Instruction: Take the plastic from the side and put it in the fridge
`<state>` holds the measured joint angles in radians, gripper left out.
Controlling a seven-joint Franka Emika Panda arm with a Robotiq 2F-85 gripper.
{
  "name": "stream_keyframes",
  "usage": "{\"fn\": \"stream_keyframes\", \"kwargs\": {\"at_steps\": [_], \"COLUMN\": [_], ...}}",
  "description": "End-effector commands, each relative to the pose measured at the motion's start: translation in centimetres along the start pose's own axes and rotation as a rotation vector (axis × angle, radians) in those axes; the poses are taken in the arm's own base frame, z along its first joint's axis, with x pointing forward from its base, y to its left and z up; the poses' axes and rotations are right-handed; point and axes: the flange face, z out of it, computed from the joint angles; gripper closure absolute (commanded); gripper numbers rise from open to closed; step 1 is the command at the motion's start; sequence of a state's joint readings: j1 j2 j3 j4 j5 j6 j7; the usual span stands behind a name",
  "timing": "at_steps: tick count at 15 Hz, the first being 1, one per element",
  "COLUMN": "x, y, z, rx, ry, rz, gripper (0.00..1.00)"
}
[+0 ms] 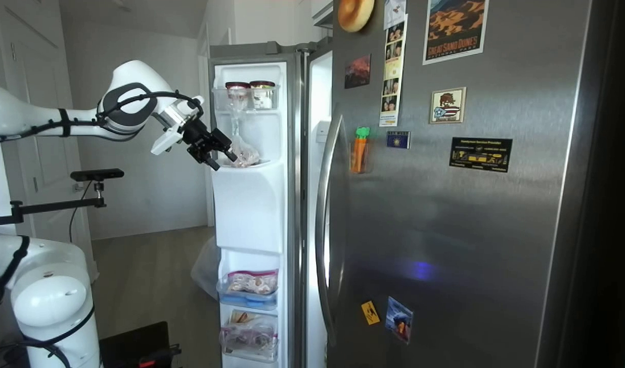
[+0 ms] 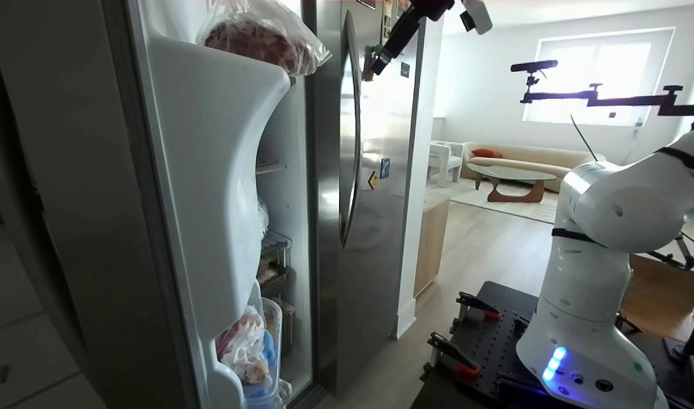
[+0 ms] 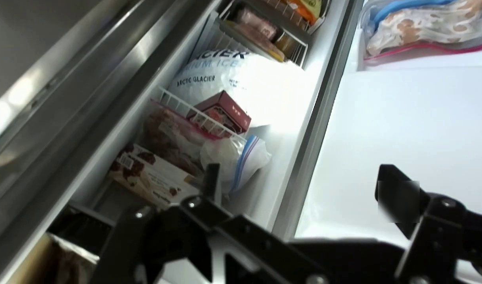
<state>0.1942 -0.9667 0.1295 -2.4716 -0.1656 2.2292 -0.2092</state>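
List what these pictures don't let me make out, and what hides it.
Upper plastic bag, in an exterior view: upper part cut off by the top edge.
Jar labels, in an exterior view: too small to read.
Ice bag, wrist view: right side and some print washed out by glare.
Carton, wrist view: fine print too blurred to read.
Door's white inner panel, wrist view: partly hidden behind the gripper.

Fridge [image 1: 435, 214] in all views, wrist's from above
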Motion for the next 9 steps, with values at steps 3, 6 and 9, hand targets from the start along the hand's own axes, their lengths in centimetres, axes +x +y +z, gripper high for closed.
{"fn": "stream_keyframes", "kwargs": {"at_steps": [3, 6, 9], "x": [4.1, 6.6, 9.0], "y": [-0.3, -0.7, -1.3], "z": [-1.0, -1.1, -1.6], "rx": [-0.003, -0.002, 0.067], "ry": [0.180, 0.253, 0.279], "rz": [-0.136, -0.193, -0.214], "gripper": [0.00, 0.00, 0.00]}}
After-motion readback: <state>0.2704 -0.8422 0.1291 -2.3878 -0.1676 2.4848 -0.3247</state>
